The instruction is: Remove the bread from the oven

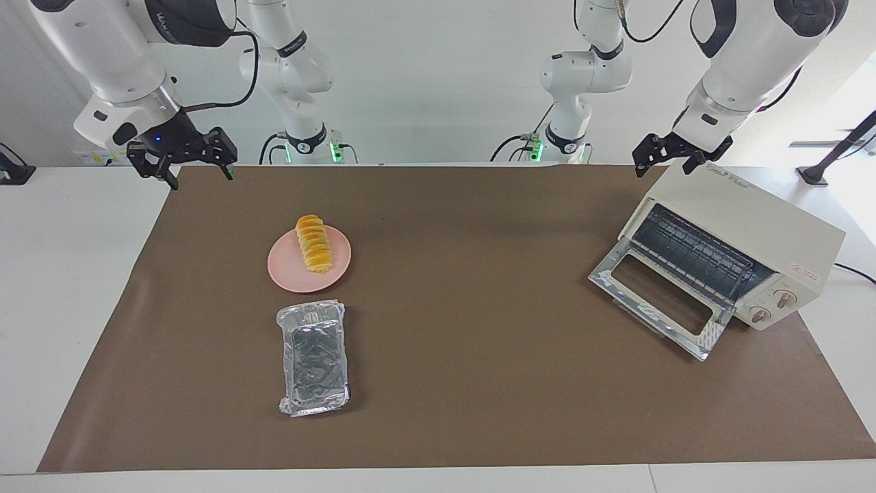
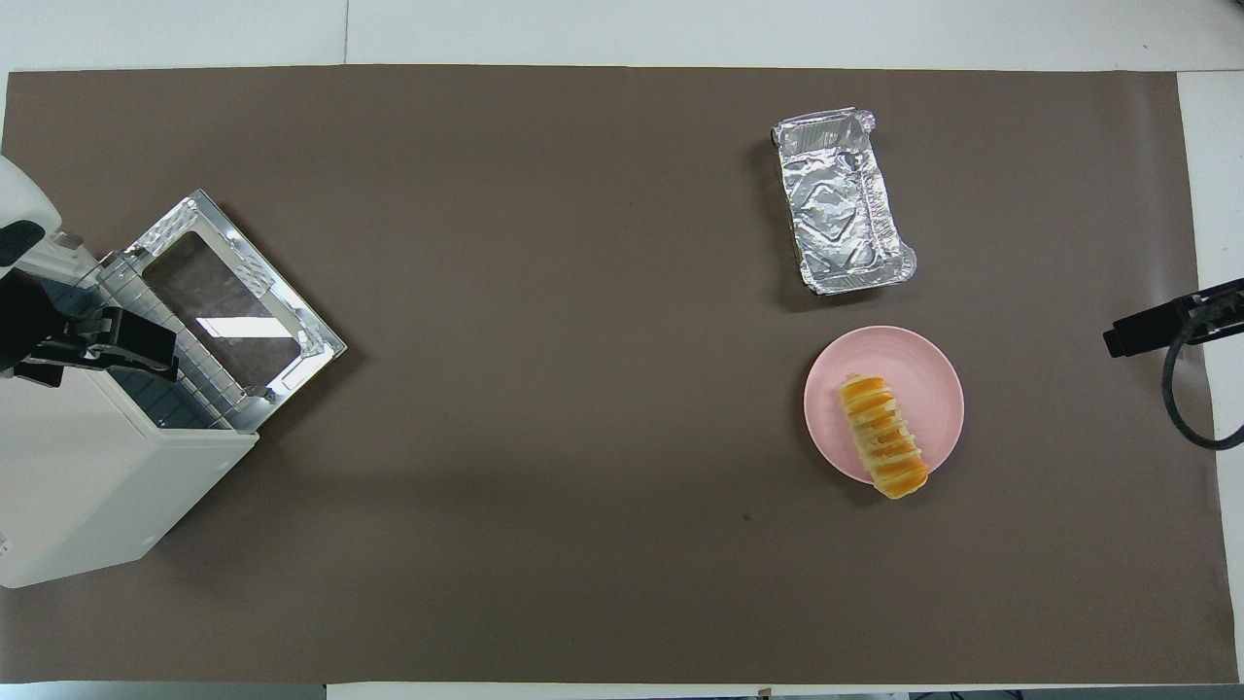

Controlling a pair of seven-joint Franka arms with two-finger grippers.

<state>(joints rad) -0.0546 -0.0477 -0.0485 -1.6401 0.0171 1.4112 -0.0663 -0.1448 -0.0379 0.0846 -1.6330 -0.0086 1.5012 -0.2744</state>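
golden bread (image 1: pixel 313 244) lies on the pink plate (image 1: pixel 291 274), out of the oven (image 1: pixel 739 243) and well apart from both grippers: the right gripper (image 1: pixel 185 163) hangs empty with fingers spread wide over the mat's edge at its own end, the left gripper (image 1: pixel 674 156) empty and spread wide over the oven's top. only the facing view shows both grippers whole, the overhead view catching mere edges. foil tray (image 1: pixel 313 357) and oven rack (image 1: pixel 698 253) hold nothing, the oven door (image 1: pixel 653 301) dropped open.

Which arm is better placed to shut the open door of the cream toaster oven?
Probably the left: its open pincer hangs over the cream-white boxy toaster oven; the right pincer is at its own table end.
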